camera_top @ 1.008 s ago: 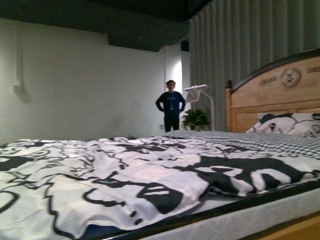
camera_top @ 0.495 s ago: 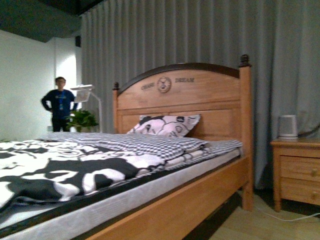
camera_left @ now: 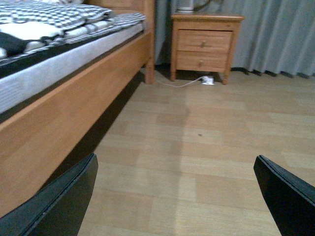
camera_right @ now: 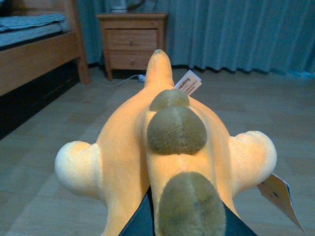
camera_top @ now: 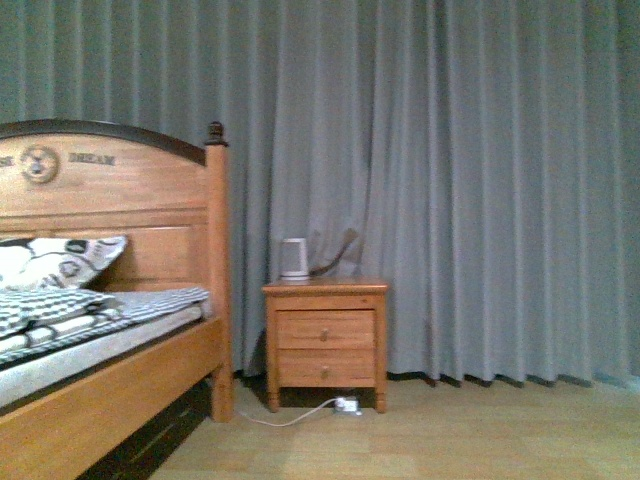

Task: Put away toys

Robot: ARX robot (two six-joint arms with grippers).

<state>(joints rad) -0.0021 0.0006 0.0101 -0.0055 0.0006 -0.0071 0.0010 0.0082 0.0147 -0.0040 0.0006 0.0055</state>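
**Right claw (camera_right: 186,209) pinching the toy, left claw (camera_left: 175,158) spread**

My right claw is pressed onto the toy (camera_right: 172,128). Only dark slivers of its fingers (camera_right: 141,219) show, one on each side of the plush's middle ridge. The toy fills my right wrist view: soft orange-yellow, with olive-brown patches in a row along the ridge and a pale rounded lump on each flank. It stretches straight out from the claw, held above the floor (camera_right: 275,108), and tapers to a point aimed toward the nightstand (camera_right: 132,37). A white label (camera_right: 188,82) sticks up near that point, and a card tag (camera_right: 280,194) hangs by one pale lump.

My left claw is spread wide and holds nothing. Its two black fingers (camera_left: 59,201) sit well apart, with bare wood floor between them. The bed (camera_left: 74,98) runs along one side of it, and the nightstand stands far ahead by the bedpost.

From my front view, the nightstand sits just beside the bed's headboard against a grey curtain (camera_top: 450,180). A small white device (camera_top: 293,258) stands on top, and a white cable (camera_top: 290,415) lies on the floor below.
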